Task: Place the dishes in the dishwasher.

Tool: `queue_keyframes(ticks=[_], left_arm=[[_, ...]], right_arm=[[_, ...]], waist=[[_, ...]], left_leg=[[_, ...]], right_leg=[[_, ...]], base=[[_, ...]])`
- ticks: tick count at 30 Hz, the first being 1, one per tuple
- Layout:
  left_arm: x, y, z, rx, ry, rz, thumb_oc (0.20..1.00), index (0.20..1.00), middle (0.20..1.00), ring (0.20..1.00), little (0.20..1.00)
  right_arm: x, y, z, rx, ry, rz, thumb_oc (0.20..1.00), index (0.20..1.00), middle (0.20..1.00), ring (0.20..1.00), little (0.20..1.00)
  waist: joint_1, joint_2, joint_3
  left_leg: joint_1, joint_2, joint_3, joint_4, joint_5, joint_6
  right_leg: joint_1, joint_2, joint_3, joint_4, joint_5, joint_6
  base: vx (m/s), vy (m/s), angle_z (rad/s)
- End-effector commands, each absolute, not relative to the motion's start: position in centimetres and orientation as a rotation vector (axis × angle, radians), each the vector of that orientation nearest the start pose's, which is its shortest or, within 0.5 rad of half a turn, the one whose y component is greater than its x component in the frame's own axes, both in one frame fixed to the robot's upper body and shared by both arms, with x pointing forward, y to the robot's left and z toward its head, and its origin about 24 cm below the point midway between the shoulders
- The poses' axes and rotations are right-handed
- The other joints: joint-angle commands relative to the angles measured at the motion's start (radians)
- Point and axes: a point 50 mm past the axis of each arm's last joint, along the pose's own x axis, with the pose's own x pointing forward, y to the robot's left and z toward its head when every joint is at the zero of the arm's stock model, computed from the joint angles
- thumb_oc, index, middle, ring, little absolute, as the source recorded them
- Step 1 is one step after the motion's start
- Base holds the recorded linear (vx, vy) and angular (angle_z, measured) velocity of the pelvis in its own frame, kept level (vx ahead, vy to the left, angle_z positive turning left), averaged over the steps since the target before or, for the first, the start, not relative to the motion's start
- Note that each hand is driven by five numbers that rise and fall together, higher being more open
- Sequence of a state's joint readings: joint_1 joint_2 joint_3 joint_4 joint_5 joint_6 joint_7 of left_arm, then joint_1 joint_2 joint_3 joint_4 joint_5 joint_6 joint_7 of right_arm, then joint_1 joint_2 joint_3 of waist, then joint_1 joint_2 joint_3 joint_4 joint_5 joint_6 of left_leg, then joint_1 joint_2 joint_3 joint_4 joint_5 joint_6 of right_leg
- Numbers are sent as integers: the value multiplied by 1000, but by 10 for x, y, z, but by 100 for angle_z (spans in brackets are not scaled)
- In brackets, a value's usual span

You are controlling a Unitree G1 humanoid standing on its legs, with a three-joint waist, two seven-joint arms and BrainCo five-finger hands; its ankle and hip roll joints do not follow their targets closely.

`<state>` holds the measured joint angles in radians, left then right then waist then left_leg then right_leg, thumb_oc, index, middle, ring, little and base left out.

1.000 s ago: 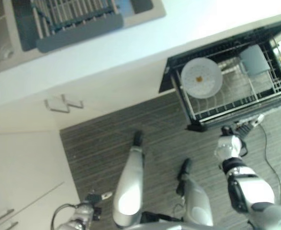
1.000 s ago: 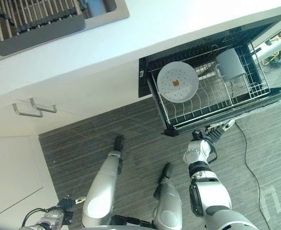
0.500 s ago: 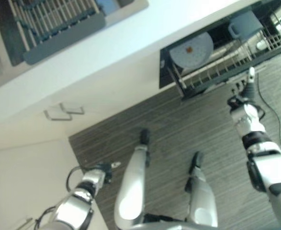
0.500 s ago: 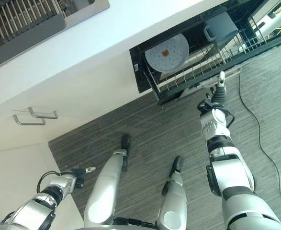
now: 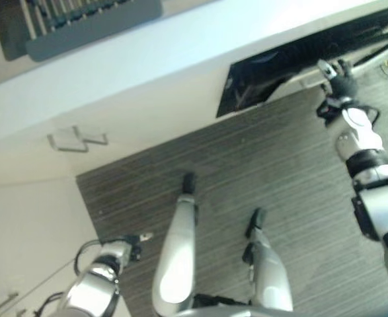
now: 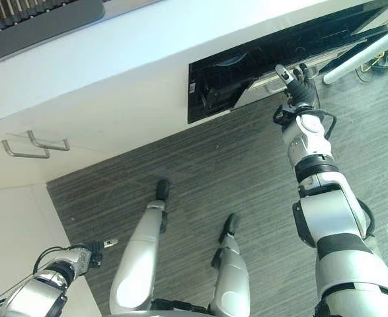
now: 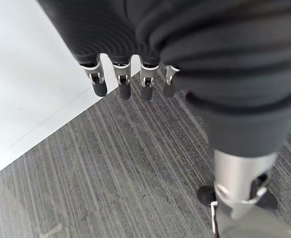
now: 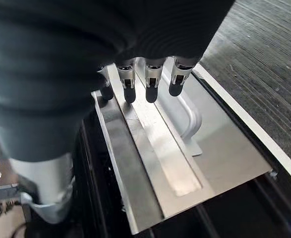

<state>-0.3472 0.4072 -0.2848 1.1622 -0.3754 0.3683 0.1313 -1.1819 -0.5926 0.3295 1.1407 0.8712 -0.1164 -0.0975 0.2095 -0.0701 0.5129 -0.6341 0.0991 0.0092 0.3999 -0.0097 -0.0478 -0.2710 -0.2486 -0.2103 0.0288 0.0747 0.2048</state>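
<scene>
Pushed nearly into the dishwasher (image 6: pixel 246 72), the rack's front panel (image 8: pixel 170 148) lies at the right hand's (image 6: pixel 298 89) straight, empty fingers (image 8: pixel 152 84); left hand (image 7: pixel 130 74) relaxed, empty.

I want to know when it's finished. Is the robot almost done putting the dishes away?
Nearly, it seems. The rack no longer sticks out of the dishwasher, where a second ago it stood pulled out with a plate and a cup in it. The right robot hand has open fingers at the drawer's silver front. The left robot hand hangs open over the floor. Left: closing it fully.
</scene>
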Motion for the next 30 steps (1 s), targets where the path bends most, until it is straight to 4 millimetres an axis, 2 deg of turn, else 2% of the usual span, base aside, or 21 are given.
queue_keyframes(ticks=[1,2,3,5,8,10,15,19,22,23,26,27,30], left_arm=[[168,297,-114,274,1295,352,1000,1000,1000,1000,1000],[167,299,-113,276,1295,353,1000,1000,1000,1000,1000],[165,301,-113,271,1293,362,1000,1000,1000,1000,1000],[165,306,-110,232,1279,406,1000,1000,1000,1000,1000],[156,320,-107,221,1327,431,1000,1000,1000,1000,1000],[144,332,-105,239,1356,449,1000,1000,1000,1000,1000],[133,351,-98,293,1369,489,1000,1000,1000,1000,1000],[121,357,-99,314,1387,509,1000,1000,1000,1000,1000],[121,356,-100,321,1369,505,1000,1000,1000,1000,1000],[122,353,-102,316,1356,494,1000,1000,1000,1000,1000],[125,341,-109,221,1332,462,1000,1000,1000,1000,1000],[138,323,-114,61,1240,379,1000,1000,1000,1000,1000],[158,280,-122,-270,1101,307,1000,1000,1000,1000,1000]], right_arm=[[400,-239,328,32,-537,-97,1000,1000,1000,1000,1000],[400,-241,331,11,-536,-100,1000,1000,1000,1000,1000],[400,-243,333,-23,-529,-104,1000,1000,1000,1000,1000],[400,-247,335,-112,-481,-114,1000,1000,1000,1000,1000],[400,-252,336,-140,-454,-99,1000,1000,1000,1000,1000],[397,-257,343,-144,-460,-93,1000,1000,1000,1000,1000],[393,-257,355,-99,-522,-105,1000,1000,1000,1000,1000],[395,-254,353,-30,-521,-91,1000,1000,1000,1000,1000],[398,-258,336,19,-505,-113,1000,1000,1000,1000,1000],[401,-256,321,98,-507,-110,1000,1000,1000,1000,1000],[407,-245,280,194,-482,-110,1000,1000,1000,1000,1000],[409,-232,252,230,-440,-89,1000,1000,1000,1000,1000],[403,-216,203,258,-381,-92,1000,1000,1000,1000,1000]], waist=[[63,-4,-57],[70,-7,-56],[80,-8,-58],[99,-21,-53],[121,-40,-49],[143,-60,-48],[171,-94,-40],[188,-114,-37],[197,-112,-35],[196,-104,-35],[182,-91,-40],[163,-84,-36],[125,-71,-49]], left_leg=[[46,80,-84,-89,62,-74],[45,79,-89,-88,62,-74],[59,90,-96,-84,35,-80],[64,94,-101,-83,33,-80],[71,98,-108,-82,28,-80],[80,106,-120,-84,28,-81],[91,119,-129,-71,15,-82],[113,127,-129,-54,-6,-77],[130,128,-124,-57,-14,-74],[148,127,-119,-66,-15,-73],[180,126,-104,-93,-13,-73],[186,117,-90,-110,16,-66],[222,120,-63,-152,23,-63]], right_leg=[[-32,-61,-27,7,100,12],[-28,-62,-33,6,100,11],[-11,-54,-38,6,81,16],[9,-55,-57,2,82,19],[29,-54,-75,-1,86,20],[53,-43,-90,-4,85,22],[89,-29,-109,-5,81,23],[124,-28,-118,-4,81,25],[135,-31,-130,-4,85,24],[141,-30,-133,-3,85,23],[147,-32,-129,-5,85,21],[138,-43,-131,-3,99,11],[144,-46,-127,-9,96,8]], base=[[58,15,9],[142,1,17],[153,-1,22],[130,7,20],[81,-23,10],[150,-88,7],[100,-89,15],[76,-59,0],[-6,-39,0],[-64,-5,-2],[-113,31,-3],[-231,74,-11],[-175,31,-2]])
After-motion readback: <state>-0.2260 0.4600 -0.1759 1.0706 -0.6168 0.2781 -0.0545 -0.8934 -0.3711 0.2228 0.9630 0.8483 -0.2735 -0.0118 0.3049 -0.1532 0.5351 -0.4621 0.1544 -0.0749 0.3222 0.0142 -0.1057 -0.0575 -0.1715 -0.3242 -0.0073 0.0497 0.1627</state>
